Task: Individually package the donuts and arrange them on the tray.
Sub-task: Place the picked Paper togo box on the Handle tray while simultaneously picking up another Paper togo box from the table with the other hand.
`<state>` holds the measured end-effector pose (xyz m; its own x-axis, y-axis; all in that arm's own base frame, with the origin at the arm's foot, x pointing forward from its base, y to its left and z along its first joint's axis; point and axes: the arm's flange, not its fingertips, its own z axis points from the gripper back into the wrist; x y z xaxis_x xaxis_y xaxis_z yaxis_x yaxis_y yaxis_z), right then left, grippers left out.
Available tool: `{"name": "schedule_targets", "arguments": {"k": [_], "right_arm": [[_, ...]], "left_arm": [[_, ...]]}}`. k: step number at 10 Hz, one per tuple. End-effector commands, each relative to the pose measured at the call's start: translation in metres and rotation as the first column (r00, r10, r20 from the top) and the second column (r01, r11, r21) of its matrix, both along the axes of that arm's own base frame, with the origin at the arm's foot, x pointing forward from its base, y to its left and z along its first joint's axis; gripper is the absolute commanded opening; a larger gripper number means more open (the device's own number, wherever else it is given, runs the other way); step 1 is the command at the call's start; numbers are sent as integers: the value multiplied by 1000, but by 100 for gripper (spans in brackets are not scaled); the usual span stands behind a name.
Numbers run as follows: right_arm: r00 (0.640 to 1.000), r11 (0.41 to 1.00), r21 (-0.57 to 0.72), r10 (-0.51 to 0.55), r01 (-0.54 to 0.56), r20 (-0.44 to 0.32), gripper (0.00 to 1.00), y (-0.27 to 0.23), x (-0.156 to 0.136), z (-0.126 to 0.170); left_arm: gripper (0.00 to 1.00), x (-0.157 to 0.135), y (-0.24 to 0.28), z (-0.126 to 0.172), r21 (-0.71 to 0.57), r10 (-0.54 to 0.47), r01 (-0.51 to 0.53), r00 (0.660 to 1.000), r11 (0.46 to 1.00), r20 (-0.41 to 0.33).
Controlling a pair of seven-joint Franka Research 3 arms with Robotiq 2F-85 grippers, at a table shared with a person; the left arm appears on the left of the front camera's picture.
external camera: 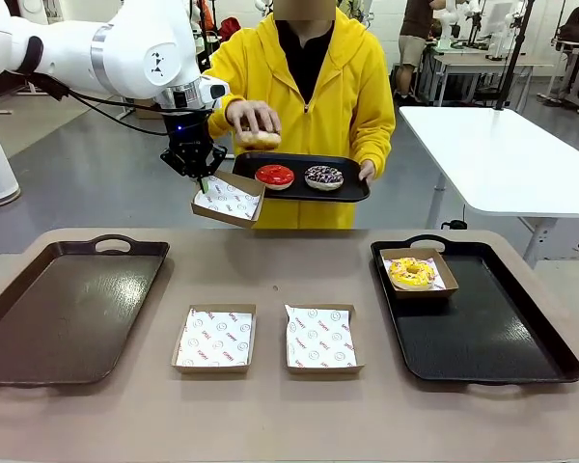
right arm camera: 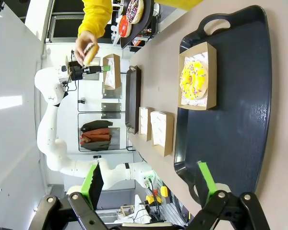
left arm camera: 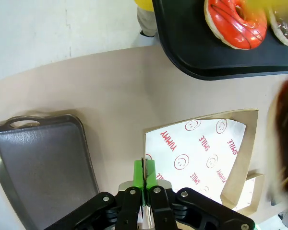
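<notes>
Left gripper (left arm camera: 144, 166): we see its green pads pressed flat together on the rim of a paper-lined cardboard box, the held box (external camera: 229, 198), pinching the wall and the printed liner between them
Held box: it hangs tilted in the air above the far edge of the table (external camera: 270, 260), just beside and slightly below the small tray (external camera: 299, 191); its printed liner lies open to view
Right gripper (right arm camera: 149, 181): its jaws stand wide apart and grip nothing; beyond them we see the near end of the large black tray (external camera: 502, 338)
Person's hand (external camera: 251, 116): it grips a donut, the donut in hand (external camera: 259, 141), from above, over the place where the small tray and the held box meet; we see a pale underside and cannot tell its glaze
Red donut (external camera: 274, 176): it lies on the small tray, which the person's other hand (external camera: 367, 172) holds up above the table's far side
Sprinkled donut (external camera: 323, 177): dark with pale sprinkles, on the same tray, just beside the red donut and not touching it
Yellow donut (external camera: 411, 273): it sits in a filled box (external camera: 447, 277) at the far end of the large black tray, on the robot's right
Spare boxes: a left spare box (external camera: 215, 338) and a right spare box (external camera: 320, 338), both lined, lie side by side on the table between the two big trays
Brown tray (external camera: 68, 309): it lies flat on the table on the robot's left, one handle toward the far side
</notes>
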<state>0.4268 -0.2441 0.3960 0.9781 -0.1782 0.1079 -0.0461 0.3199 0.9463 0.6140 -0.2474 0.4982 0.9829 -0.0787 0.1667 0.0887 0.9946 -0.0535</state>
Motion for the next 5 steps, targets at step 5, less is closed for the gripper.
{"name": "schedule_targets", "arguments": {"k": [5], "right_arm": [[1000,1000,11,-1,1,-13,100,-1,-1,1]], "left_arm": [[0,-4,3,2,2,-4,4,1000,1000,6]]}}
